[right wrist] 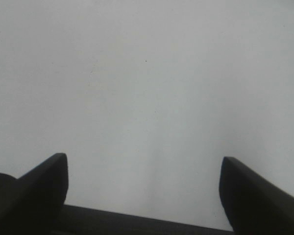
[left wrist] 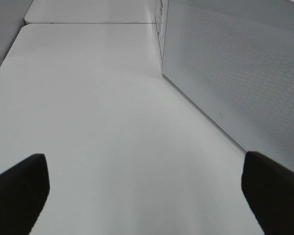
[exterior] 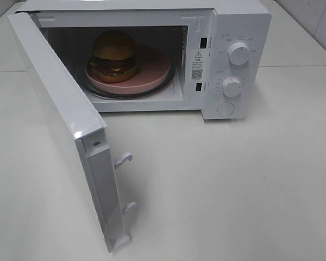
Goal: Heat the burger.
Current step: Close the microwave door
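Dark fingers (left wrist: pixel 19 196) of the left gripper (left wrist: pixel 144 164) stand spread wide with nothing between them, over a bare white table (left wrist: pixel 88 107). Near one finger runs the dotted outer face of the microwave door (left wrist: pixel 235 73). Over on the other arm, the right gripper (right wrist: pixel 143 161) also has its fingers (right wrist: pixel 44 191) parted and empty, with only plain white surface beyond them. From the high camera, the door hangs swung far open toward the front left, two small hooks (exterior: pixel 123 159) jutting from its free edge. Behind it the white microwave (exterior: pixel 239 22) sits at the back of the table, two round dials (exterior: pixel 238 53) on its right panel. Inside, the burger (exterior: pixel 114 51) stands upright on the left part of a pink plate (exterior: pixel 152 68), which rests on the glass tray (exterior: pixel 152 91).
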`<state>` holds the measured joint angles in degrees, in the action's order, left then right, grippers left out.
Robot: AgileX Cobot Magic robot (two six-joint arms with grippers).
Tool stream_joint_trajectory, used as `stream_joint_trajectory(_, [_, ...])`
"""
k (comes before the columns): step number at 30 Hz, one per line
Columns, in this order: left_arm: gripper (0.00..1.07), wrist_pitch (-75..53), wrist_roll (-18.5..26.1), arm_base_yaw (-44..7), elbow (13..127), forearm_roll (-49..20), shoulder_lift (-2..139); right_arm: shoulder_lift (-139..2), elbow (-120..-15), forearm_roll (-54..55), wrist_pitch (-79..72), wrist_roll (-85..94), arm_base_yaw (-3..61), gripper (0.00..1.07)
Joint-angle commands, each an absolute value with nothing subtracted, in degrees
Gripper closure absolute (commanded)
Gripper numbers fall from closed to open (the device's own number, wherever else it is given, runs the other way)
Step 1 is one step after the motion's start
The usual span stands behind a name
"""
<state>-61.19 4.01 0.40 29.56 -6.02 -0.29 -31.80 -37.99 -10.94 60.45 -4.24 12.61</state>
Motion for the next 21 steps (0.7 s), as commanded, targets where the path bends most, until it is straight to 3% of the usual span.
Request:
stream_joint_trajectory(1, [0.07, -61.2, 3.7, 0.6, 29.6, -6.1, -0.5, -28.1, -36.6, -11.2, 60.8, -4.5, 12.2, 0.31])
stream_joint_trajectory(11, [0.07, -61.2, 3.7, 0.6, 29.6, -6.1, -0.5, -10.1, -32.3, -10.3, 58.7, -5.3, 6.5, 0.31])
stream_joint_trajectory(21, [0.07, -61.2, 3.7, 0.6, 29.6, -6.1, -0.5, -1.5, -31.2, -8.2, 57.4, -4.5, 3.8, 0.31])
